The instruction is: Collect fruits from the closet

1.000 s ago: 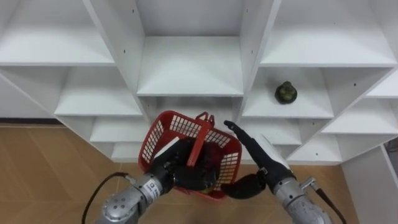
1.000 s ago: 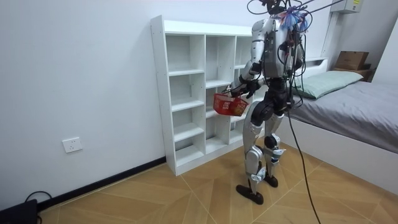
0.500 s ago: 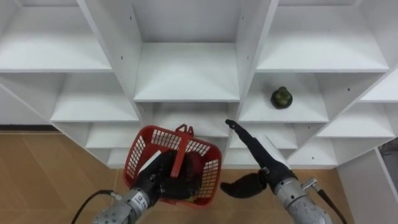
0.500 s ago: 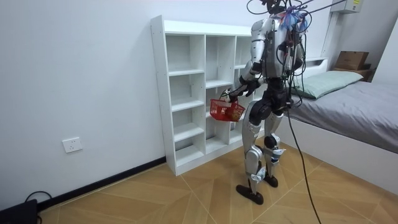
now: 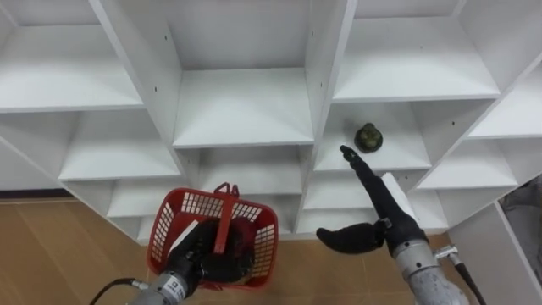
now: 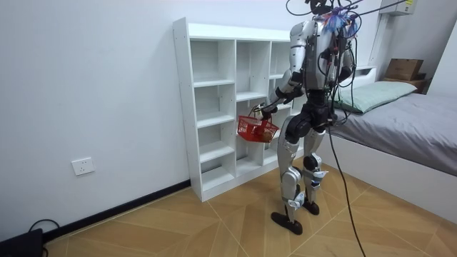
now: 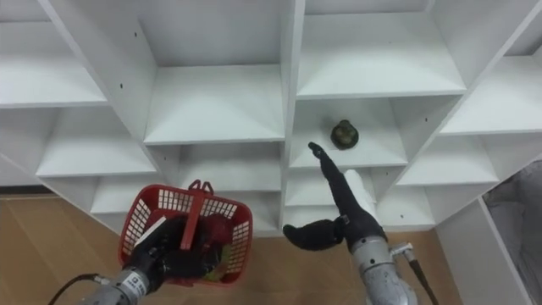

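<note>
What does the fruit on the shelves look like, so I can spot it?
Find the white closet. In the column right of centre, one cubby holds a small dark green fruit, just beyond the outstretched right robot hand. Nothing else sits on the visible shelves.

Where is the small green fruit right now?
In the left eye view the green fruit sits on a right-column shelf of the white closet, just beyond the straight fingers of the right hand.

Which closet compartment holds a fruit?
The one just beyond the right robot hand, right of the centre column: a dark green fruit sits there.
</note>
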